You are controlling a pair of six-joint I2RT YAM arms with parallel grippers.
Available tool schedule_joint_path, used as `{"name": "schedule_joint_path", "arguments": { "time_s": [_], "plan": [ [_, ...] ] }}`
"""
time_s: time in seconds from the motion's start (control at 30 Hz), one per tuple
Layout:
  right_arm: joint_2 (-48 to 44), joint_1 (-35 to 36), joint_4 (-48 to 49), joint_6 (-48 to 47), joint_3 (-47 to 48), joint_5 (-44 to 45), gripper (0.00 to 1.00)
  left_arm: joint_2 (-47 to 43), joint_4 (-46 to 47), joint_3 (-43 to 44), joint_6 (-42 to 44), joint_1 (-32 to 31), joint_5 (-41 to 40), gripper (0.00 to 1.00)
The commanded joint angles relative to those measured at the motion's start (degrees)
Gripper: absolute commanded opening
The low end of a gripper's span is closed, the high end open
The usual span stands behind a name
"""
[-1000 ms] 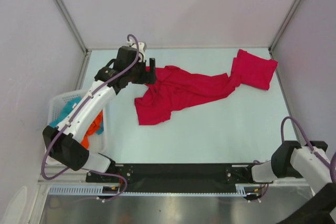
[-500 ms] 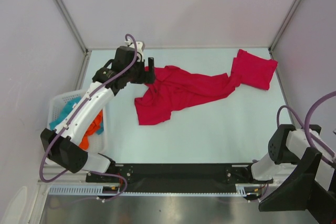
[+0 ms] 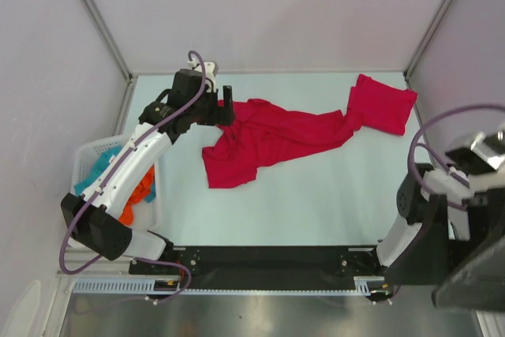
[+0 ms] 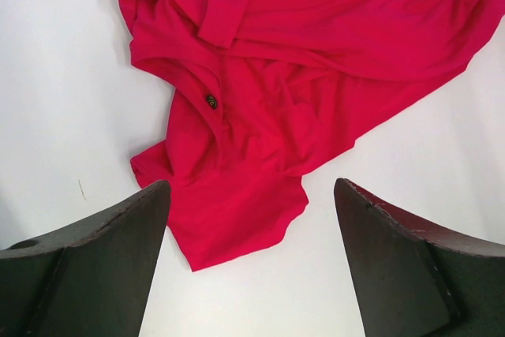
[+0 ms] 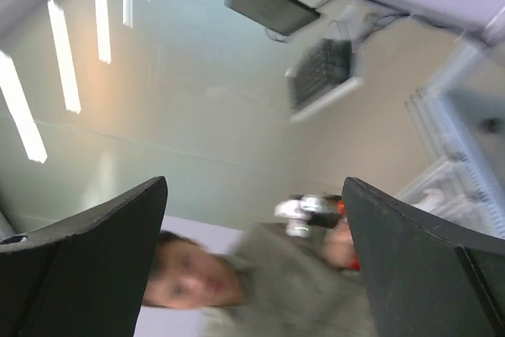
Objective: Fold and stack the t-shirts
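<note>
A crumpled red t-shirt (image 3: 264,138) lies spread across the middle of the table, and in the left wrist view (image 4: 260,100) it fills the upper half. A second red t-shirt (image 3: 384,102), folded, sits at the back right, touching the crumpled one's stretched end. My left gripper (image 3: 226,105) hovers at the crumpled shirt's back-left edge, open (image 4: 251,183), with nothing between its fingers. My right arm (image 3: 430,203) is lifted at the near right, away from the cloth. The right gripper (image 5: 254,181) is open and empty, facing the room rather than the table.
A white basket (image 3: 83,154) holding teal and orange cloth stands off the table's left edge, beside my left arm. Metal frame posts rise at the back corners. The black base rail (image 3: 260,258) runs along the near edge. A blurred person shows in the right wrist view.
My right arm has turned at the near right corner, staying high up. The left gripper has barely shifted, and the shirts have not moved.
</note>
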Motion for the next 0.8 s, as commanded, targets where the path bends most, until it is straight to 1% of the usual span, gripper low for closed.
{"name": "schedule_joint_path", "arguments": {
  "time_s": [0.0,0.03,0.07,0.1,0.17,0.2,0.23,0.27,0.3,0.33,0.37,0.4,0.43,0.47,0.5,0.53,0.6,0.63,0.67,0.7,0.73,0.77],
  "plan": [
    [18.35,2.28,2.36,-21.74,33.59,14.2,1.0,-1.08,2.22,1.81,-0.18,-0.39,1.23,0.89],
    [21.87,2.28,2.36,-29.19,41.41,14.29,1.0,-1.17,2.31,1.72,-0.27,-0.39,1.06,0.89],
    [26.86,2.19,2.44,-31.79,46.97,14.29,1.0,-1.25,2.31,1.72,-0.27,-0.39,1.14,0.89],
    [27.61,2.28,2.44,-32.77,51.81,14.38,1.0,-1.34,2.39,1.63,-0.36,-0.39,1.23,0.89],
    [25.26,2.37,2.62,-29.82,47.67,14.38,1.0,-1.52,2.48,1.55,-0.62,-0.48,1.32,0.89],
    [19.76,2.28,2.62,-27.53,38.42,14.47,1.0,-1.69,2.74,1.46,-0.62,-0.48,1.32,0.89],
    [17.01,2.28,2.79,-21.51,34.32,14.55,1.0,-1.69,2.75,1.28,-0.62,-0.48,1.32,0.89],
    [14.9,2.28,2.79,-19.71,30.1,14.55,1.0,-1.69,2.75,1.19,-0.54,-0.39,1.32,0.89],
    [13.48,2.28,2.88,-19.78,28.93,14.55,1.0,-1.69,2.75,1.11,-0.45,-0.39,1.32,0.89],
    [14.51,2.28,2.8,-21.34,31.62,14.55,1.0,-1.78,2.75,0.93,-0.27,-0.39,1.32,0.89],
    [16.78,2.28,2.71,-27.19,35.65,14.47,1.0,-1.87,2.92,0.84,-0.1,-0.48,1.32,0.89],
    [21.94,2.28,2.1,-30.12,40.39,14.38,1.0,-2.04,2.92,0.76,-0.01,-0.48,1.32,0.89],
    [24.6,2.28,0.09,-31.71,50.79,14.2,1.0,-2.13,2.92,0.49,0.25,-0.48,1.32,0.89],
    [25.93,2.28,-1.93,-33.21,52.89,14.03,1.0,-2.22,2.92,0.4,0.34,-0.39,1.32,0.89],
    [25.95,2.28,-1.86,-33.48,52.48,13.5,1.0,-2.4,2.92,0.23,0.34,-0.48,1.32,0.89],
    [22.99,2.28,-1.86,-33.05,46.38,11.24,1.0,-2.49,3.01,-0.12,0.34,-0.48,1.32,0.89],
    [17.89,2.28,-5.53,-24.74,37.22,9.64,1.0,-2.49,3.27,-0.21,0.17,-0.48,1.32,0.89],
    [13.69,2.37,-10.08,-20.26,33.87,5.98,1.0,-2.31,3.36,-0.39,-0.09,-0.48,1.32,0.89],
    [11.38,2.28,-17.78,-13.52,30.19,2.63,1.0,-2.31,3.45,-0.3,-0.1,-0.39,1.32,0.89],
    [9.18,2.28,-63.28,23.1,32.93,-5.23,1.0,-2.22,3.62,-0.3,-0.18,-0.48,2.89,0.89],
    [6.55,-2.68,-80.7,20.94,34.35,-60.91,1.0,-2.31,3.71,-0.39,-0.27,-0.39,2.9,0.89],
    [-1.65,-2.99,-68.61,9.52,17.4,-66.51,1.0,-2.22,3.89,-0.39,-0.27,-0.48,3.08,0.89]
  ]
}}
